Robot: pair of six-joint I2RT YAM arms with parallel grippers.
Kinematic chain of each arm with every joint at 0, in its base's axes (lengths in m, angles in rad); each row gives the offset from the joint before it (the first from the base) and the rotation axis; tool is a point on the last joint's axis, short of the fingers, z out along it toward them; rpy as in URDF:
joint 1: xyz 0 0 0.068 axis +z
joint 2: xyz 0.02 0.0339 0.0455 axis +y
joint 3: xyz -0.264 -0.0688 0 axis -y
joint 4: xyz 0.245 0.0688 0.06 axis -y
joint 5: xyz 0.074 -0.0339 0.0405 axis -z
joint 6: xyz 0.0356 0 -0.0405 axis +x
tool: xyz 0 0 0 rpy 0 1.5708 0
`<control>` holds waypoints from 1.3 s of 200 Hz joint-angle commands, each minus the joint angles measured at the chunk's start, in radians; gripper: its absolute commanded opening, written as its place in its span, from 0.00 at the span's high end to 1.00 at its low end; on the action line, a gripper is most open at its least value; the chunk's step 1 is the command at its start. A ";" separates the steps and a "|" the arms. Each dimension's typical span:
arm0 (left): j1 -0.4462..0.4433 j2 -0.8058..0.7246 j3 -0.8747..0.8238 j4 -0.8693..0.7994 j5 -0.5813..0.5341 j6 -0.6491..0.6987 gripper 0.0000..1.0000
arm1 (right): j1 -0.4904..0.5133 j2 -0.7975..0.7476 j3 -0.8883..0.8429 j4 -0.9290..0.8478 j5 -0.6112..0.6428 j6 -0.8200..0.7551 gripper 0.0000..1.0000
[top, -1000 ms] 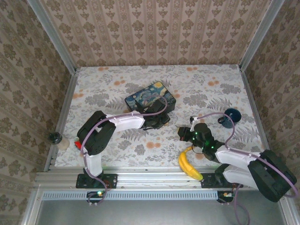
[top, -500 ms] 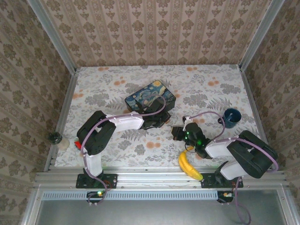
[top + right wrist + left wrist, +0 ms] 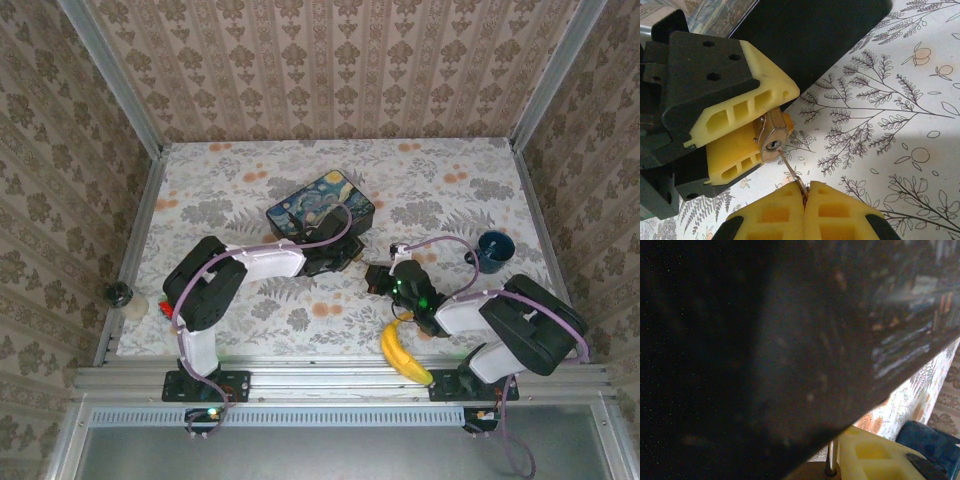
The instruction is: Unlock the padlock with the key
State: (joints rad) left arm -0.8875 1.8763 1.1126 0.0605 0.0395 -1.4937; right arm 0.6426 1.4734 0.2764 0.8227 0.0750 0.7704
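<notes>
Box (image 3: 320,205) looms right behind padlock (image 3: 771,137); banana (image 3: 405,355) and cup (image 3: 492,250) lie nearby.

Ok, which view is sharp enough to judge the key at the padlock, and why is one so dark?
Right wrist: sharp and well lit, padlock and key both crisp. Left wrist: the box sits close to the lens, dark and blurred, brighter at the lower right. Top external: evenly lit, padlock too small to read.

Starry-night box (image 3: 318,203) mid-table, banana (image 3: 400,355) at near edge, blue cup (image 3: 492,250) right.
</notes>
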 commanded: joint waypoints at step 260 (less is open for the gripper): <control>0.007 0.040 -0.030 0.070 0.115 -0.113 1.00 | -0.003 0.011 0.045 0.052 0.067 0.030 1.00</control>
State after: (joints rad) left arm -0.8780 1.8763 1.1004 0.1070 0.0563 -1.5116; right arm 0.6418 1.4979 0.2920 0.8425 0.1238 0.7887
